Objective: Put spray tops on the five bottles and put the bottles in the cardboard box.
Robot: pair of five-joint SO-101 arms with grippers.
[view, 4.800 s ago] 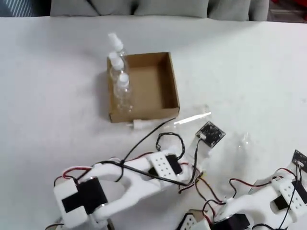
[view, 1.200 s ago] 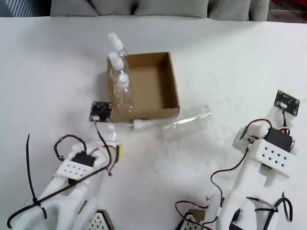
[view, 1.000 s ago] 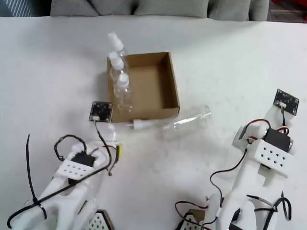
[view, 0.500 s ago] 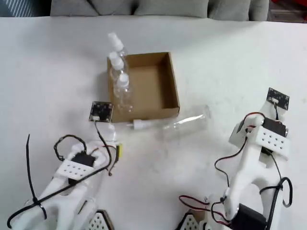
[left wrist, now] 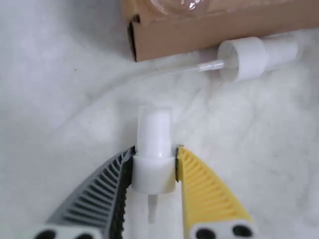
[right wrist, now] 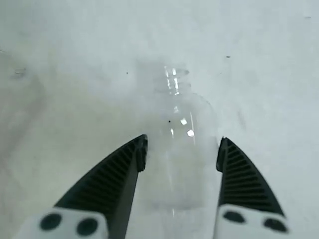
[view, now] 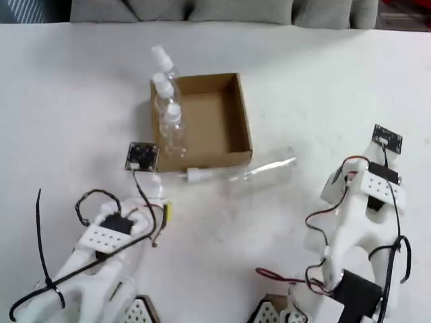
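Five bottles: three capped bottles [view: 162,89] stand along the cardboard box's [view: 240,114] 9 o'clock wall, a bare bottle [view: 266,167] lies on the worktop at its 5 o'clock, and a fifth bottle [right wrist: 175,107] lies between the fingers of the spread right claw [right wrist: 182,141], long axis along its reach, neck pointing away. Two spray tops are unfitted: a loose spray top [view: 194,175] at the box's 6 o'clock and a held spray top [left wrist: 153,130] pinched in the left claw [left wrist: 154,149].

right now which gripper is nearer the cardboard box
Left. The left gripper, holding a spray top, sits just off the cardboard box; the right gripper is farther off, open around a clear bottle.
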